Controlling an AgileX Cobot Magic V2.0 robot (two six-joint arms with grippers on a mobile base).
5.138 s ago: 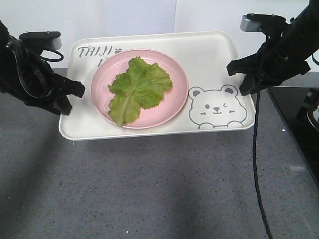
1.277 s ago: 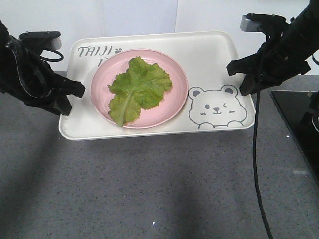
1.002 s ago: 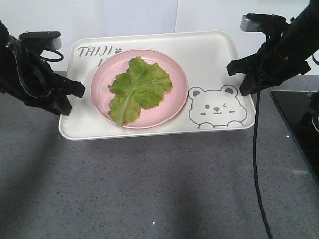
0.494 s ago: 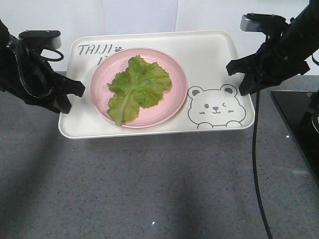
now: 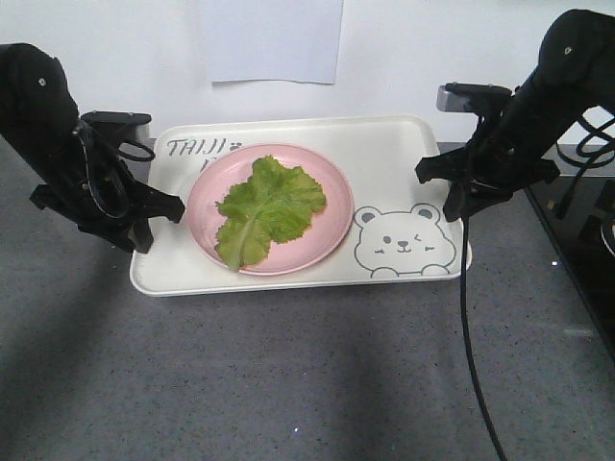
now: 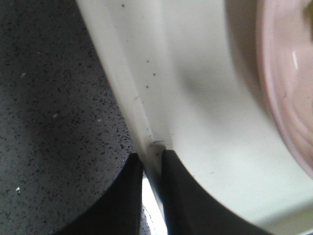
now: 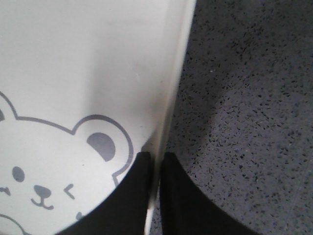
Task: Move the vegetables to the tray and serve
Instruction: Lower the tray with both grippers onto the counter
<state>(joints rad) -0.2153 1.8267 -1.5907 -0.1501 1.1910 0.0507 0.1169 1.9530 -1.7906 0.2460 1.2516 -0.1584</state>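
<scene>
Grey speckled counter [image 5: 288, 384]. Tray [image 5: 384, 163] is pinched at opposite rims by left gripper [image 6: 151, 161] and right gripper [image 7: 155, 159], so lettuce leaf [image 5: 269, 206] on pink plate [image 5: 332, 235] is carried level.

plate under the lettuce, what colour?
Pale pink. The plate shows best in the exterior front-facing view, on the cream-white tray, under the lettuce.

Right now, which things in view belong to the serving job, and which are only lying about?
Job: lettuce leaf, tray, pink plate under the leaf, left gripper and right gripper, jaws clamped on the tray rims.

Lying about: black cable, white paper.
</scene>
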